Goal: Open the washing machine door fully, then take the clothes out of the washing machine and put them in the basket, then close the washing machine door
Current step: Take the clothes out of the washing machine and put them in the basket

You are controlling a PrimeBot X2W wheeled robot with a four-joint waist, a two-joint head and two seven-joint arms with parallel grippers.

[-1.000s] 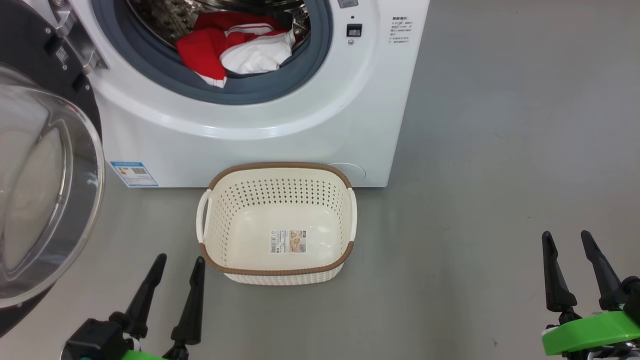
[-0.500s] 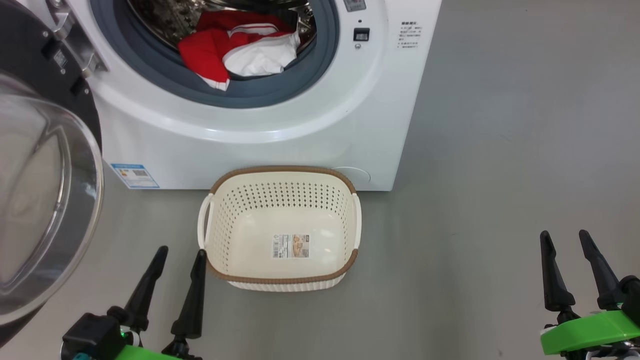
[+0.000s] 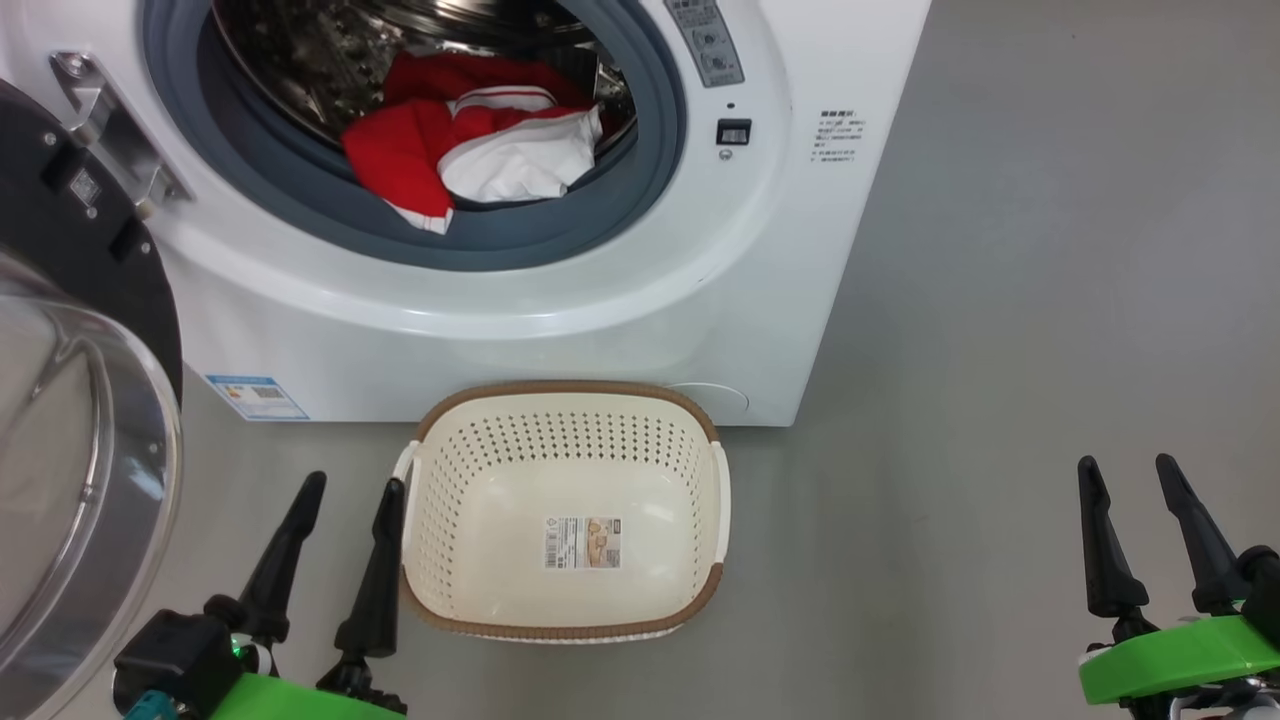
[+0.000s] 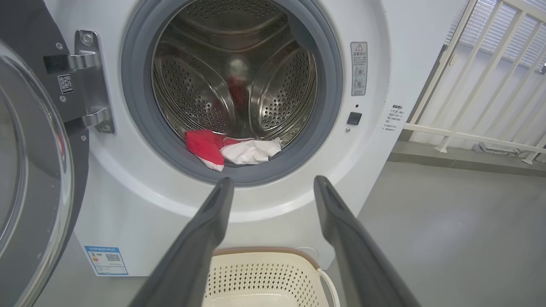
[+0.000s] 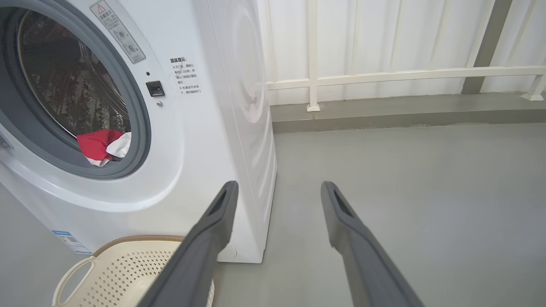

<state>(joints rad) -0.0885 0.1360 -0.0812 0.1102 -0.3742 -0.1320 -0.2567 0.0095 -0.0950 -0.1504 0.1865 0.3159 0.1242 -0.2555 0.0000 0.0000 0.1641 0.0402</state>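
The white washing machine (image 3: 620, 320) stands ahead with its door (image 3: 70, 450) swung open to the left, glass bowl facing me. Red and white clothes (image 3: 470, 150) lie at the front lip of the steel drum, also seen as clothes (image 4: 230, 149) and clothes (image 5: 104, 145) in the wrist views. The cream basket (image 3: 715, 490) sits on the floor before the machine, with nothing in it but its label. My left gripper (image 3: 350, 485) is open beside the basket's left handle. My right gripper (image 3: 1125, 465) is open over bare floor at the far right.
Grey floor (image 3: 1000, 300) stretches to the right of the machine. A white railing (image 5: 384, 76) and a low step run along the wall behind. The open door takes up the space at my left.
The whole head view has shifted down, so the camera has tilted up and more of the drum shows. Both grippers keep their places and stay open.
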